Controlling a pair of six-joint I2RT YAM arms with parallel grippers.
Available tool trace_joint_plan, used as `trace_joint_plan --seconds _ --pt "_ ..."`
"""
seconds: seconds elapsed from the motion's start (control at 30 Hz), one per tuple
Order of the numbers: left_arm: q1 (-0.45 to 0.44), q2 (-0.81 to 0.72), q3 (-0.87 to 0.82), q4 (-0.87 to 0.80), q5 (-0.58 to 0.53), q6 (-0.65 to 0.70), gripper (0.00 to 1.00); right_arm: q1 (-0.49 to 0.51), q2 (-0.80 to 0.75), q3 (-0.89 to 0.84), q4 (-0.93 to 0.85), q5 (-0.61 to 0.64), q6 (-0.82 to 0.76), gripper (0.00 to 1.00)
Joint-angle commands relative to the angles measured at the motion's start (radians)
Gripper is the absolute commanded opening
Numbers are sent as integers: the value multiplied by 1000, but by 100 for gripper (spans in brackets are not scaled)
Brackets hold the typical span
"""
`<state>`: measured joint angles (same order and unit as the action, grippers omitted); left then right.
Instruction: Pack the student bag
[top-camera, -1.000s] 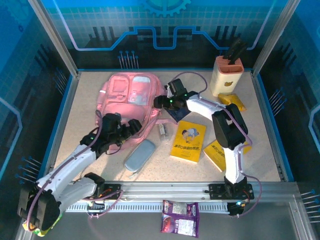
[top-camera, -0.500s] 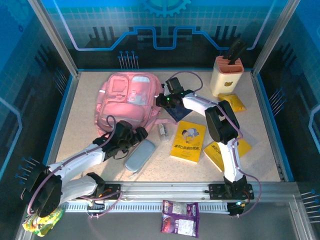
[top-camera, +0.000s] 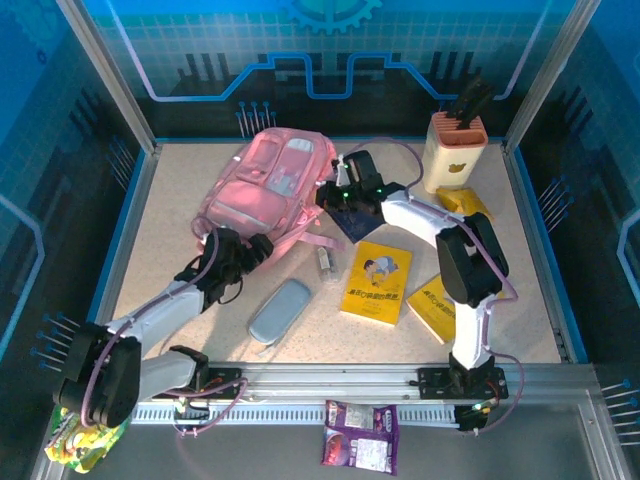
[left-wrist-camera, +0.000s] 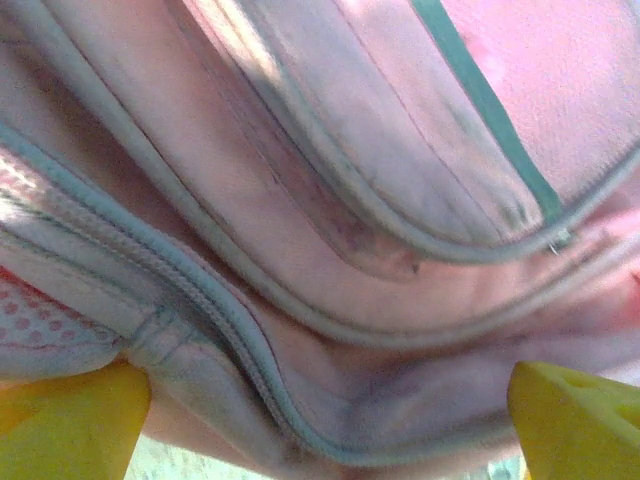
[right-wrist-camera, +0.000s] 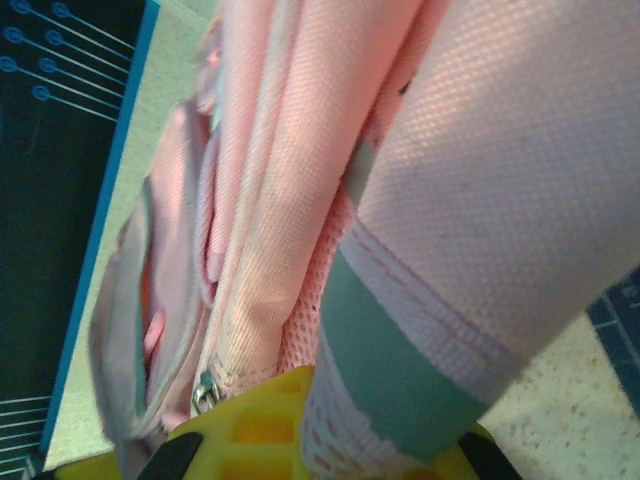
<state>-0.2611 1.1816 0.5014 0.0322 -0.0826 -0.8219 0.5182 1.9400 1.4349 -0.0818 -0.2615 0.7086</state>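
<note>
- The student bag (top-camera: 268, 185), a large pink backpack, is lying at the back left of the bench (top-camera: 160, 215). It is tipping up along its right edge.
- The right tool (top-camera: 332, 192) is clamping shut on the student bag. In the wrist view, a pink webbed band (right-wrist-camera: 440, 300), probably a strap or edge binding, is passing between its yellow fingers (right-wrist-camera: 255, 425).
- This hold seems meant to raise and steady the bag so its opening can be reached.
- The left tool (top-camera: 252, 248) is standing wide open at the bag's near left corner. Its yellow fingertips (left-wrist-camera: 70, 425) are flanking zip seams and gripping nothing, likely readying to catch a zip or flap.
- A grey pencil case (top-camera: 279, 311) and a yellow book (top-camera: 376, 281) are waiting nearby, unpacked.
- Compared with a second ago, the right tool has closed, the bag has lifted from lying flat and has swung round, and the left tool has drawn away from the pencil case.
</note>
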Motion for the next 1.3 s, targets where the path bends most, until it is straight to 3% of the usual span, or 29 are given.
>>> trace_joint_plan --seconds 0.0,0.27,0.4,0.63,0.83,0.97,1.07,1.27 --pt "54 58 104 56 -49 135 92 55 -113 -47 63 -2 89 0" --pt "143 129 250 30 22 262 90 124 -177 -120 152 182 293 0" --pt "151 85 315 -83 32 309 91 144 -197 -139 160 277 367 0" --pt "128 -39 316 -236 152 272 87 169 -210 -163 187 367 457 0" --pt "-86 -139 263 -290 66 266 80 181 -216 -164 159 398 493 0" --pt "-203 -162 196 -226 44 213 68 183 -216 -155 141 396 494 0" --pt "-287 -132 160 -135 20 177 59 183 -220 -152 134 388 511 0" --pt "-421 6 194 -21 -101 230 54 185 -228 -142 108 374 527 0"
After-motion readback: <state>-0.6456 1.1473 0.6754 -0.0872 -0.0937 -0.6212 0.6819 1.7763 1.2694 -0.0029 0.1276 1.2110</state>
